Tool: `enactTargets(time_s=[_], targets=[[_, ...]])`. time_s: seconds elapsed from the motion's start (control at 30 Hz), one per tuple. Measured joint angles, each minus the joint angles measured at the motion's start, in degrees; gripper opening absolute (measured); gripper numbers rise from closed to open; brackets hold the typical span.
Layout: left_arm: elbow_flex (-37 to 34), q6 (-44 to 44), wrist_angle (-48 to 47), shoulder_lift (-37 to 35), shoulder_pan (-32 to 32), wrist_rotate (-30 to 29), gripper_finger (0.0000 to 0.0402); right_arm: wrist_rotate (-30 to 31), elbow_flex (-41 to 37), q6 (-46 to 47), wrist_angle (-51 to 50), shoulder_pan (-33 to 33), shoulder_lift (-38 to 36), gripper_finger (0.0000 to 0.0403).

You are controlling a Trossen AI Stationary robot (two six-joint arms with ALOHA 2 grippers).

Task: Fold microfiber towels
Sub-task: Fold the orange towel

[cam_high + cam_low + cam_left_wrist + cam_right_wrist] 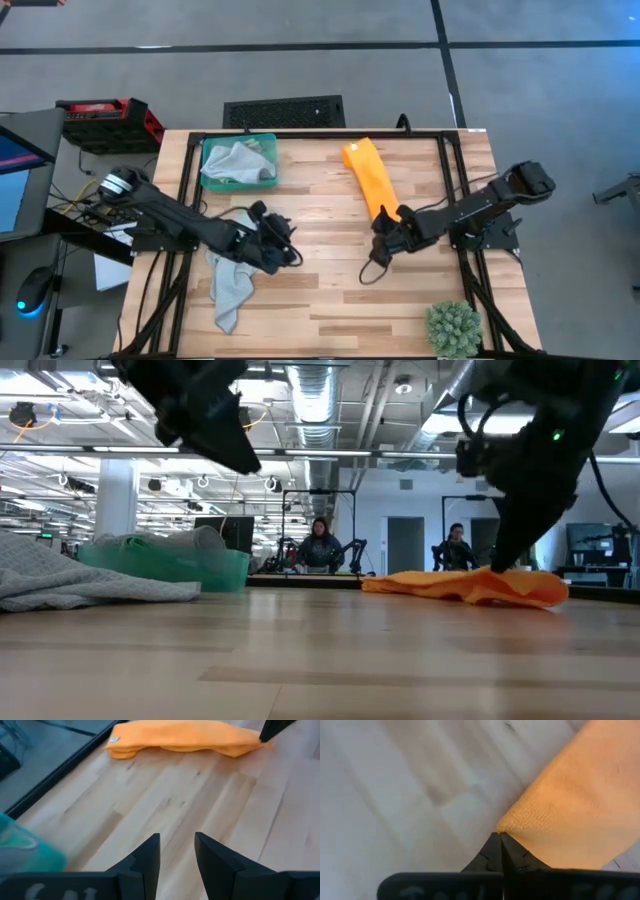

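1. On my left side of the table (330, 300), seen from above, a pale grey towel (229, 285) lies crumpled near the front edge, and my left gripper (283, 247) hangs just beside its upper end, touching no cloth.
2. From my left wrist camera, my left gripper (177, 851) shows its fingers (150, 857) parted with bare wood between them; the overhead view also shows it holding nothing.
3. Behind that, the green tray (238, 163) holds another grey towel (235, 165); the level view shows its bundle (165, 543) rising over the tray wall (190, 571).
4. Right of centre, the orange towel (369, 176) lies as a long folded strip.
5. At its near end my right gripper (388, 228) is pressed together, and my right wrist camera shows my fingertips (492, 852) pinching the towel's corner (512, 826).
6. At the front right corner sits the spiky plant ball (454, 327).
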Motion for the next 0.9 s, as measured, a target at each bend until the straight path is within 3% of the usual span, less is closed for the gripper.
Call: enactTargets(time_s=[0.17, 0.33, 0.43, 0.63, 0.9], targets=[[0.0, 6.6, 8.9, 4.9, 0.7, 1.6, 0.0114, -2.1, 3.7, -2.5, -2.1, 4.8, 0.0, 0.0004], [0.0, 13.1, 16.5, 7.1, 4.6, 10.9, 0.0114, -2.5, 7.3, -2.6, -6.9, 8.7, 0.0, 0.0003], [0.0, 18.7, 19.9, 7.6, 7.0, 13.4, 0.0114, -2.5, 8.5, -2.7, -8.9, 10.4, 0.0, 0.0003], [0.0, 31.1, 25.0, 7.7, 12.0, 15.9, 0.0114, -2.0, 8.6, -2.7, -9.5, 12.8, -0.1, 0.0007], [1.8, 44.3, 38.5, 16.2, 17.6, 23.2, 0.0114, -0.8, 8.7, -2.7, -12.3, 13.4, -0.1, 0.0007]])
